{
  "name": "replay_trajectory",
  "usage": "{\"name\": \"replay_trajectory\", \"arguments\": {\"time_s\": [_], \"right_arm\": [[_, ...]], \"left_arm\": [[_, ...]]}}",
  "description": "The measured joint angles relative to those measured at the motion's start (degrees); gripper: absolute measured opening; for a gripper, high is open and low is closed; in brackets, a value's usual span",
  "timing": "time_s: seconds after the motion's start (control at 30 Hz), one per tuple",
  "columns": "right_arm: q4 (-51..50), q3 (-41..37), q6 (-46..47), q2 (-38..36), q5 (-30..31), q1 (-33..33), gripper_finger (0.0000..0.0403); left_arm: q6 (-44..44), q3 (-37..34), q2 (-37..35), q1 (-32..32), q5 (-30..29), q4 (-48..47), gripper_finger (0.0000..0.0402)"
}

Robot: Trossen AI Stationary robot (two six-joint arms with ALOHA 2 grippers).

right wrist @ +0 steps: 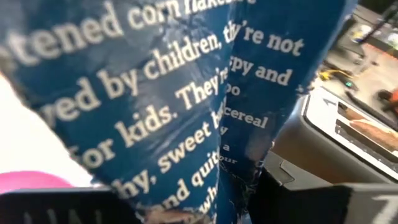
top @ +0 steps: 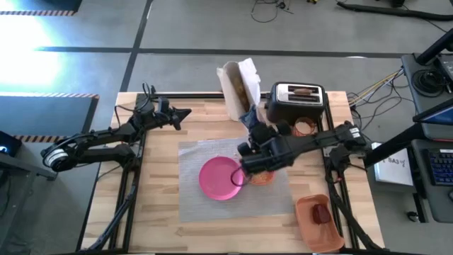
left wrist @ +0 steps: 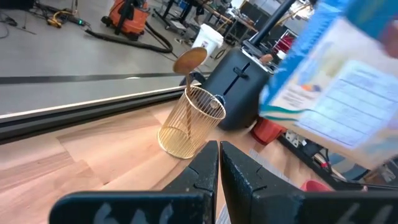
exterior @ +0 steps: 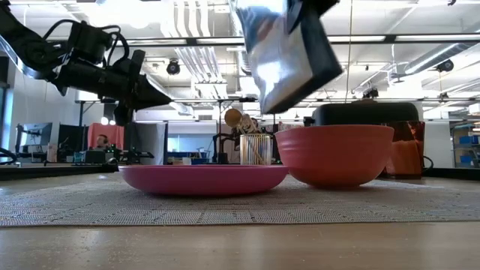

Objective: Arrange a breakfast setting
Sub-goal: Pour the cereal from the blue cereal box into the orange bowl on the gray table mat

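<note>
My right gripper [top: 249, 122] clamped on cereal box [top: 237, 86], partly closed, box tilted and raised over the table near the toaster [top: 297, 100]. Orange bowl [exterior: 334, 154] sits on grey placemat [top: 195, 202] just beside pink plate [top: 219, 178], w/ my right arm over it in high view. Left gripper [left wrist: 219, 163] fully closed, empty, held up at far-left table edge, facing wire utensil holder [left wrist: 189, 121]. Orange tray [top: 317, 221] at near-right corner w/ red item in it.
</note>
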Motion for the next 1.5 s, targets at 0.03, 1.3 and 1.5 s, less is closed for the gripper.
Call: {"name": "replay_trajectory", "arguments": {"time_s": [0.03, 1.3, 1.5], "right_arm": [[1.5, -1.1, -0.8, 0.0, 0.1, -0.8, 0.0105], [53.4, -15.8, -45.8, 0.3, -10.1, -11.6, 0.0105], [53.4, -15.8, -47.2, 0.3, -14.0, -11.7, 0.0105]], "left_arm": [[0.0, 0.0, 0.0, 0.0, 0.0, 0.1, 0.0000], [-13.7, -0.1, -0.6, -0.1, 43.8, 24.2, 0.0000], [-13.3, -0.1, 2.8, -0.3, 48.3, 23.4, 0.0000]]}}
